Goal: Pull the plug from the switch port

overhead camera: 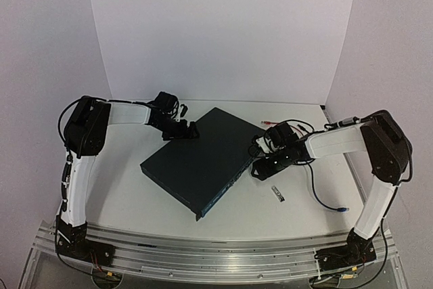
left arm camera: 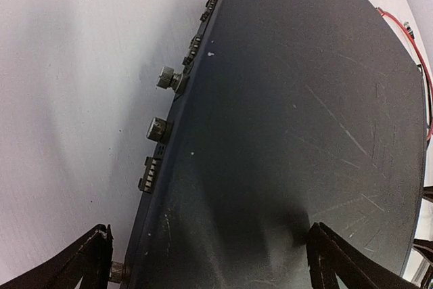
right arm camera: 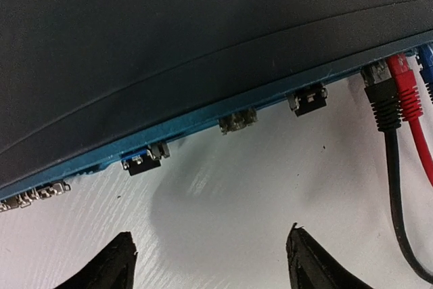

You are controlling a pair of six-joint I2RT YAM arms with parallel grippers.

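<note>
From above, the switch lies flat mid-table, turned on a diagonal, its long axis running from far right to near left. The thin port face looks toward the near right, at the right gripper, which sits just beside that face toward its far end. The left gripper is at the opposite long edge, also toward the far end. Bare table lies open on the near-left side of the box and in front of the port face. There a blue cable trails loose toward the near right, and a small silver piece lies near the right gripper. A red cable shows at the far right corner. Neither pincer's gap can be read here.

The left wrist view settles one — the fingers stand wide apart, one out over the table beyond the rear edge, the other above the scratched top, with the edge between them. I cannot tell whether they touch it. Only this view shows the rear face's knobs and small connectors.

The right wrist view shows the blue-tinged port face with its row of sockets. At its right end a black plug and a red plug sit side by side in the face, cables dropping toward the camera — a blue one is cut by the frame edge. The right fingers are spread open, holding nothing, apart from the face over bare table, left of the plugs.
</note>
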